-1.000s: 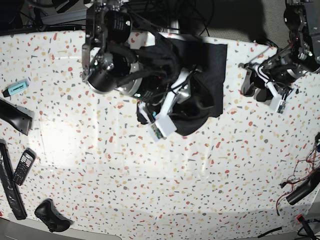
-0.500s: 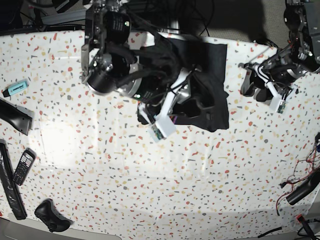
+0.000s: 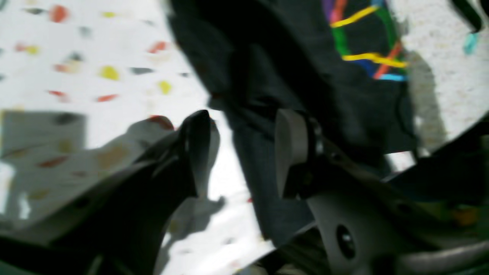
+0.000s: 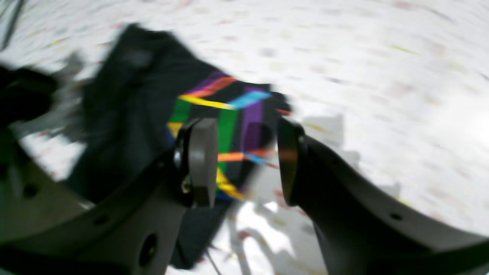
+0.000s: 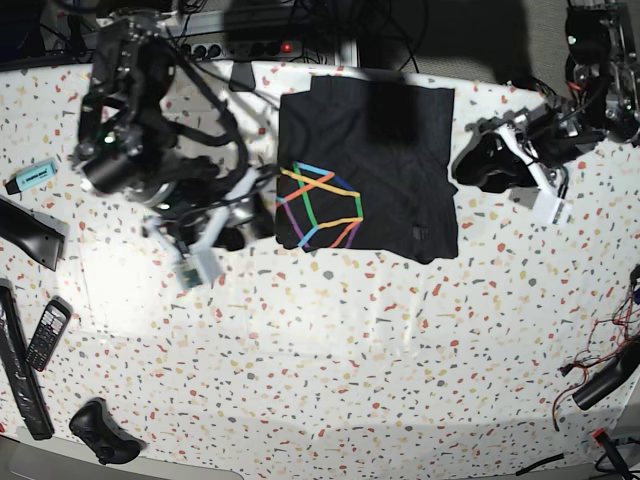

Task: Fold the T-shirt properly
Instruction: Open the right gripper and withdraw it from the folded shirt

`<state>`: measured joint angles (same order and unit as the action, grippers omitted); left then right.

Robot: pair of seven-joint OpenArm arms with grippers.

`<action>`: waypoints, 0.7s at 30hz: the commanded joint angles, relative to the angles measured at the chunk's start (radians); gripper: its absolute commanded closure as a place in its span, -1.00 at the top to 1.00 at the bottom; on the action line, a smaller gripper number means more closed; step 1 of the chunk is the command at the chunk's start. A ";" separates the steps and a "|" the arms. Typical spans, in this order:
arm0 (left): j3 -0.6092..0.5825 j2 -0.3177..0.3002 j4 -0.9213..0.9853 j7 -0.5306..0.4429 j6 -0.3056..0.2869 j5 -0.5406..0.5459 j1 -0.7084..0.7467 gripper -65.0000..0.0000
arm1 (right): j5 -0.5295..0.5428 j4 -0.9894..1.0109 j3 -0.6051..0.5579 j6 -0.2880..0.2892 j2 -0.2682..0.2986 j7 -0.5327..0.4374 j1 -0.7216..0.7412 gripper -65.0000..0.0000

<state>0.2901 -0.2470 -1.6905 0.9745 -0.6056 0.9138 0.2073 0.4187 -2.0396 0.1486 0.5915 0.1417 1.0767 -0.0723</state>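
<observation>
The black T-shirt [image 5: 390, 140] lies as a flat folded rectangle at the back middle of the speckled table [image 5: 330, 350], with its rainbow line print [image 5: 320, 207] facing up at the front left corner. My right gripper [image 5: 250, 218] is open and empty just left of the print. In the right wrist view, the open gripper [image 4: 244, 160] frames the T-shirt [image 4: 126, 99] and its print [image 4: 229, 126]. My left gripper [image 5: 472, 163] is open and empty beside the shirt's right edge. In the left wrist view, the open gripper [image 3: 244, 152] hovers at the T-shirt's [image 3: 305, 57] edge.
A turquoise marker [image 5: 32, 176], a phone [image 5: 47, 332] and dark tools [image 5: 100, 430] lie along the left edge. Cables [image 5: 600, 370] lie at the right edge. A power strip [image 5: 250, 45] sits behind the table.
My right arm has let go and swung left off the shirt, uncovering the folded shirt with its print up. My left gripper has moved left to the shirt's right edge.
</observation>
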 commanded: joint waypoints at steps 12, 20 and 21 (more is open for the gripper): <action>-0.006 0.192 -0.018 0.194 -0.079 0.099 -0.004 -0.18 | 0.142 -0.019 0.309 -0.004 0.186 -0.021 -0.039 -0.23; -0.110 0.194 -0.018 0.217 -0.076 0.040 0.022 -0.35 | 0.143 -0.018 0.315 -0.004 0.202 -0.021 -0.042 -0.23; -0.116 0.194 -0.018 0.195 -0.076 0.021 0.027 -0.47 | 0.143 -0.018 0.315 -0.004 0.202 -0.021 -0.042 -0.23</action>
<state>0.1715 -0.0502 -1.6905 1.1824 -0.6769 0.9112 0.2420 0.5495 -2.0403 0.4572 0.5896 0.3294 1.0775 -0.1249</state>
